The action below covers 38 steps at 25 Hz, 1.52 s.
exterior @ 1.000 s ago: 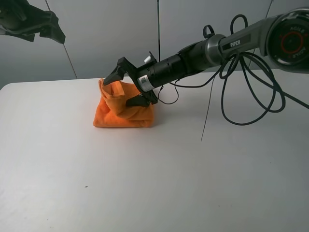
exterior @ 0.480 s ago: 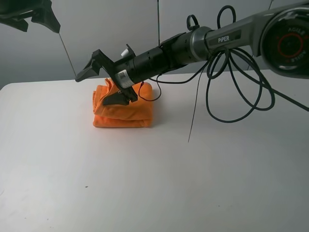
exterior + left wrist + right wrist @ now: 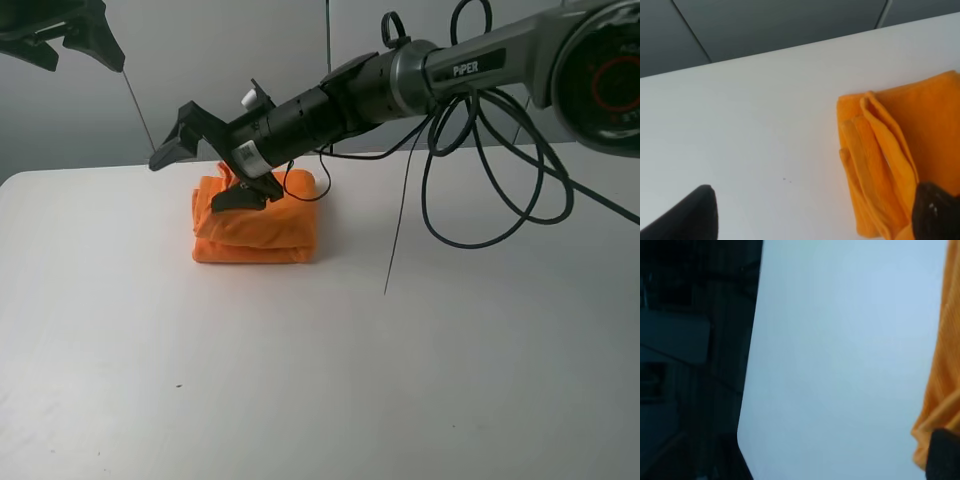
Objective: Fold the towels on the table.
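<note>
Far left up top, the left gripper (image 3: pixel 70 35) hangs well above the white surface (image 3: pixel 300 380), and from its own wrist view the fingers look spread wide with nothing between them. Next over, the orange towel (image 3: pixel 255 222) sits as a folded bundle toward the back of the surface, left of middle. The right gripper (image 3: pixel 212 172) reaches across from the right with jaws spread, its lower finger (image 3: pixel 243 193) in the air above the towel and the upper one clear in the air.

Folded orange towel (image 3: pixel 900 160) on white table (image 3: pixel 750 130)
</note>
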{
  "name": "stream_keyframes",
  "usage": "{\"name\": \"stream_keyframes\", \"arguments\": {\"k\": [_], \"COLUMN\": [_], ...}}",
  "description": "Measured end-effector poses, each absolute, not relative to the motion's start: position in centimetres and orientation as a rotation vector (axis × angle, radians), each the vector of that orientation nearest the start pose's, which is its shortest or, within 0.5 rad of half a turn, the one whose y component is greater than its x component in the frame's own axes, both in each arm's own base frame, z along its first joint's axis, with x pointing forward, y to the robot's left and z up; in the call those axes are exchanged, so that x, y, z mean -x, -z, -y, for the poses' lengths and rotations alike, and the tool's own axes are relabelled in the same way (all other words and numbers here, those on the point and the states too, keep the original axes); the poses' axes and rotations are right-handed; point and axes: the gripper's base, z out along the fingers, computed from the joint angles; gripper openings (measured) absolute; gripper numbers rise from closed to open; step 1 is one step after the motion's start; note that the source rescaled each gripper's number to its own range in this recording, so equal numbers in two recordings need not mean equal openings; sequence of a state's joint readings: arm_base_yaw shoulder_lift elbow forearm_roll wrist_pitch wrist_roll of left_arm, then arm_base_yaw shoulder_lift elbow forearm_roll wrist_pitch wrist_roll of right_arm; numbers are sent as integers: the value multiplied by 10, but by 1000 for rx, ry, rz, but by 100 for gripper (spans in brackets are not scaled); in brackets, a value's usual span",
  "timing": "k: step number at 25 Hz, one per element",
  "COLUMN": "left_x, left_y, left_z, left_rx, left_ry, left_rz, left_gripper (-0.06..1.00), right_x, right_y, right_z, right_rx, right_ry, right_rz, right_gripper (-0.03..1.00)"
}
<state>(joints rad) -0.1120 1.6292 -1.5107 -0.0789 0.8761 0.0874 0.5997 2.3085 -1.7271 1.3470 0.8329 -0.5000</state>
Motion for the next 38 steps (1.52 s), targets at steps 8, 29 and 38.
{"name": "stream_keyframes", "arguments": {"k": [8, 29, 38], "left_x": [-317, -56, 3], "left_y": [-392, -372, -325], "left_z": [24, 2, 1], "left_rx": [-150, -7, 51], "left_ry": [84, 3, -23], "left_rz": [-2414, -2069, -2019], "left_gripper": [99, 99, 99], "right_x": [-405, -208, -80], "right_y": [-202, -342, -328], "right_z": [-264, -79, -40], "right_rx": [380, 410, 428], "right_ry": [-1167, -324, -329], "right_rz": [-2571, -2389, -2225], "right_gripper": [100, 100, 100]}}
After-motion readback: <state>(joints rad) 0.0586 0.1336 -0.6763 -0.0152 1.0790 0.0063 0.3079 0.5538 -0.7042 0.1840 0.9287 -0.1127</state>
